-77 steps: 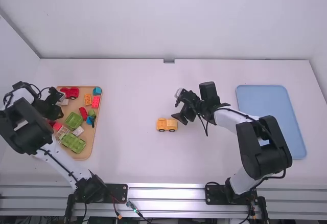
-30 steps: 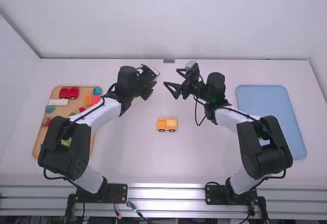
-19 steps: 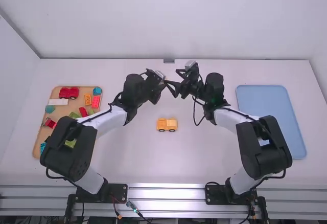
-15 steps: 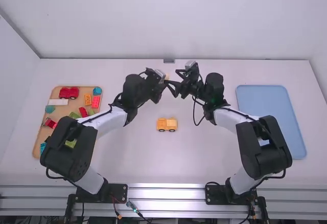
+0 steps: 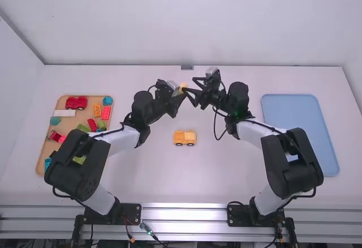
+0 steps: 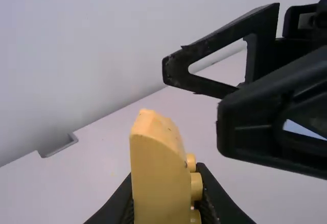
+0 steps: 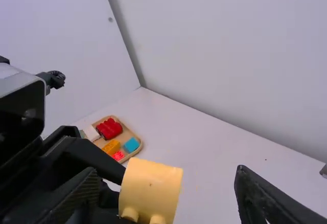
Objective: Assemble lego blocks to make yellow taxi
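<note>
"Where's the yellow block (image 5: pixel 182 86)?"

"Up off the tabletop (image 5: pixel 226 174), in the left hand (image 5: pixel 180 95). The fingers are clamped on it, with the rounded end sticking out past them and the round studs along one side."

"And the right hand (image 5: pixel 188 85)?"

"Its fingers are spread apart. It faces the left hand, very near the yellow block — I can't tell whether they touch."

"What about the yellow car (image 5: pixel 184 138)?"

"Standing on its wheels on the tabletop, between the two arms and nearer their bases than the hands are. Neither hand is on it."

"So the yellow block and the yellow car are apart?"

"Yes, well apart."

"What's on the wooden tray (image 5: pixel 42 156)?"

"That's over on the left. There's a red car (image 5: pixel 76 103) near its far edge, with a white block (image 5: pixel 64 113) just beside it. An orange block (image 5: pixel 97 110) lies next to a red block (image 5: pixel 106 112), and a blue block (image 5: pixel 107 100) sits by the far corner. Some green pieces (image 5: pixel 83 128) too — the left arm (image 5: pixel 79 166) hides part of the tray."

"Anything on the right?"

"A blue tray (image 5: pixel 300 129), lying flat on the tabletop beyond the right arm (image 5: pixel 291 163)."
</note>
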